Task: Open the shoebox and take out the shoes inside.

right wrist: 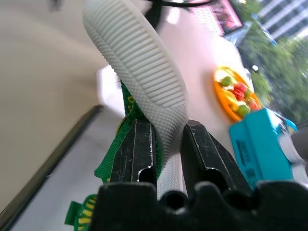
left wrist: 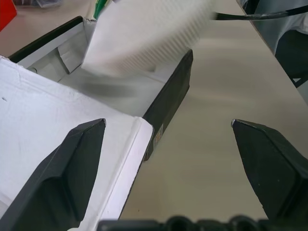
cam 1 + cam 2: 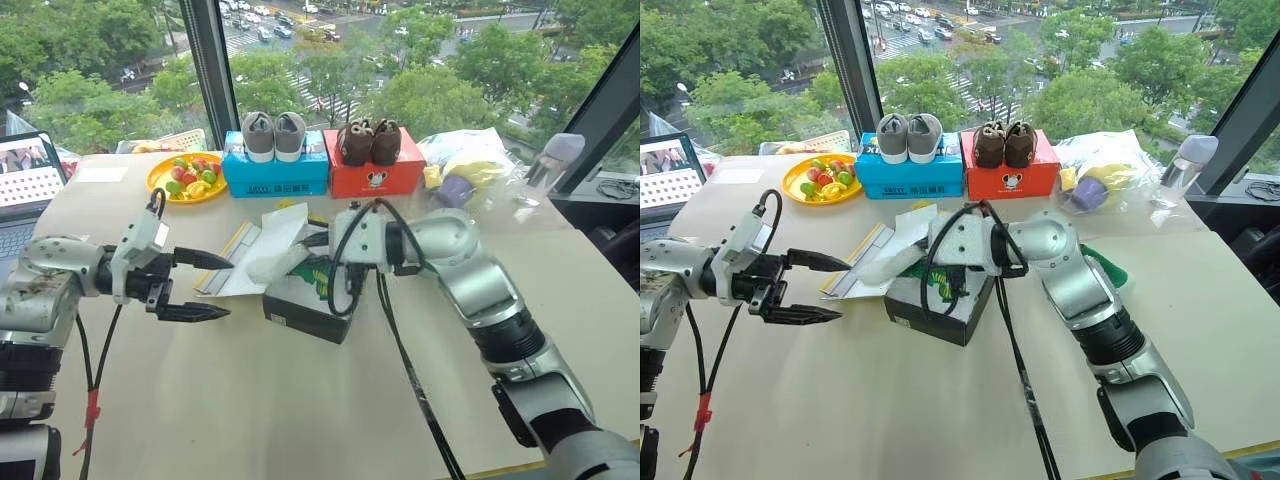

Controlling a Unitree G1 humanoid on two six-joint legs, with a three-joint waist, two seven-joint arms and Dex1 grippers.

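Your right arm reaches in from the right edge of the table (image 3: pixel 300 420), forearm bent across toward the middle, and your right gripper (image 1: pixel 166 144) points leftward, a little below level; its two black fingers are clamped on one of the shoes (image 1: pixel 144 77), pinching the white ribbed sole at one end; the green upper shows beside one finger, and the shoe's long axis runs straight out from the fingers, sole side facing the wrist camera. Your left arm comes in from the left edge, forearm roughly level, and your left gripper (image 3: pixel 200 285) points to the right with its fingers spread wide and nothing between them; it hovers just left of the shoebox (image 3: pixel 305 305). The shoebox sits near the middle of the table, its black base lying with the long axis slanted from the near left toward the far right; the lid is folded back on the left side, white inside up, with a yellow strip at its edge. Along the far edge you have a blue box (image 3: pixel 275 172) carrying a grey pair (image 3: pixel 274 135) and a red box (image 3: pixel 375 175) carrying a brown pair (image 3: pixel 369 140); the writing on both fronts is too small to read; an orange plate of fruit (image 3: pixel 187 176) lies left of the blue box.
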